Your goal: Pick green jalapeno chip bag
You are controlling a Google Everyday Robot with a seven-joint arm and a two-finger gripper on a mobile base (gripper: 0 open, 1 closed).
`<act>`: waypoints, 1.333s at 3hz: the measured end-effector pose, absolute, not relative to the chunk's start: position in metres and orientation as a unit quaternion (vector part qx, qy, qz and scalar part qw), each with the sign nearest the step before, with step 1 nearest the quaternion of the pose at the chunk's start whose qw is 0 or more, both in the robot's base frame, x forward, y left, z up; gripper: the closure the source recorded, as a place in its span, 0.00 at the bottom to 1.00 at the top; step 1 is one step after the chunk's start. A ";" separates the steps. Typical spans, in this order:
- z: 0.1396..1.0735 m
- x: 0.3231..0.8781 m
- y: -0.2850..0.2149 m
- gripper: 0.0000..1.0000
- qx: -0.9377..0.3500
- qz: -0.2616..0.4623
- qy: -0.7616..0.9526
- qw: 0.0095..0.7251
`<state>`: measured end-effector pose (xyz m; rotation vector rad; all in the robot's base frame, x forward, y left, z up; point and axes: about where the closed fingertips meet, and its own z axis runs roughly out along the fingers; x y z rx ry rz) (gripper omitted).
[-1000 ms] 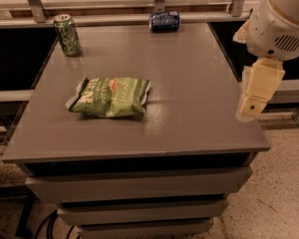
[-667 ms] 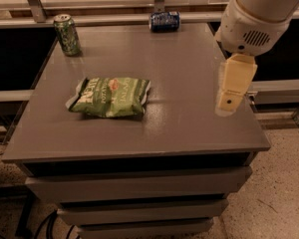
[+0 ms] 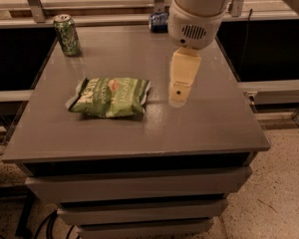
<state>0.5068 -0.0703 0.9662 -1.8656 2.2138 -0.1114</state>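
The green jalapeno chip bag lies flat on the grey table, left of centre, with white lettering and a small reddish logo. My gripper hangs from the white arm above the table's middle, a short way to the right of the bag and apart from it. Nothing is in it.
An upright green patterned soda can stands at the table's back left corner. A blue can lies at the back edge, partly behind my arm. The table's right edge drops off to the floor. Drawers sit below the tabletop.
My gripper has moved left from beyond the table's right edge to above its middle, closer to the chip bag. The bag and cans have not moved.
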 end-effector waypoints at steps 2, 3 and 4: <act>0.947 0.530 0.001 0.00 -0.606 -0.028 0.788 0.108; 0.936 0.534 0.037 0.00 -0.596 -0.017 0.794 0.116; 0.934 0.536 0.040 0.00 -0.594 -0.015 0.795 0.123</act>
